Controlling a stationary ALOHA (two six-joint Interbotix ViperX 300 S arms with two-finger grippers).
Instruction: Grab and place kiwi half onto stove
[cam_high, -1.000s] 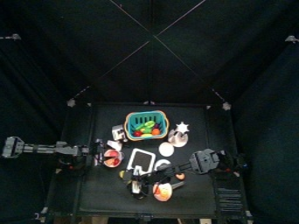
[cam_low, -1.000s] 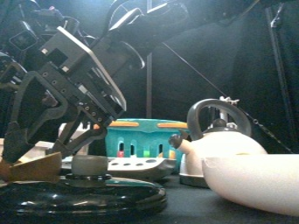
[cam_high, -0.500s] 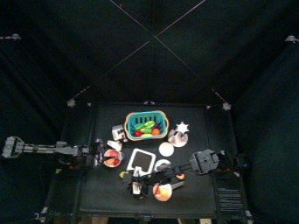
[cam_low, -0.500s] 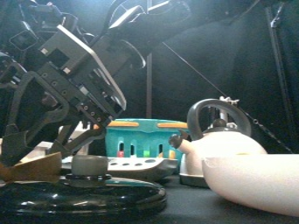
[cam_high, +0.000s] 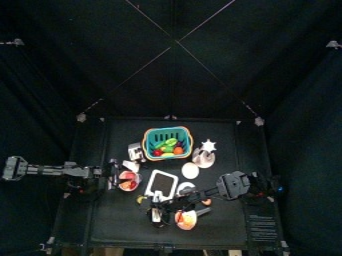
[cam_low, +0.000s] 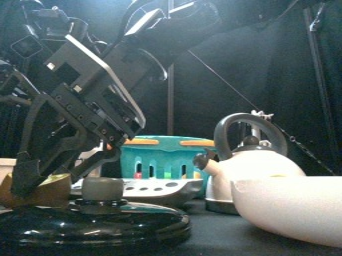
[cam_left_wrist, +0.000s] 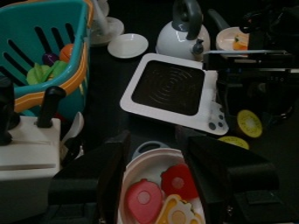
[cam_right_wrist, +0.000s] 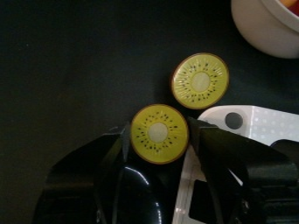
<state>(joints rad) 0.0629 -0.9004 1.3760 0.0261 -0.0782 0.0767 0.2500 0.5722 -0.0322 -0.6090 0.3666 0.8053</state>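
Between the 2 spread jaws of the right gripper (cam_right_wrist: 160, 162) 1 kiwi half (cam_right_wrist: 159, 132) is seen lying cut face up on the black table (cam_right_wrist: 70, 70); both jaws are seen beside the fruit, but whether they press it cannot be told. Just beyond that piece, a 2nd kiwi half (cam_right_wrist: 200, 80) lies flat, close to the 1st but apart from it. Immediately to one side of the gripper, 1 corner of the stove (cam_right_wrist: 243, 144) is visible, a white block with a black knob (its black centre panel is shown whole in the left wrist view). Farther off, the rim of 1 white bowl (cam_right_wrist: 271, 24) is seen.

From above, the right gripper (cam_high: 162, 209) is placed at the stove's near corner. Beyond the stove (cam_high: 162, 182), 1 green basket (cam_high: 167, 143) holding toy food and 1 white kettle (cam_high: 206, 150) are set.

The left gripper (cam_left_wrist: 152, 179) is held open over 1 bowl of toy food (cam_left_wrist: 158, 192), well away from both kiwi pieces.
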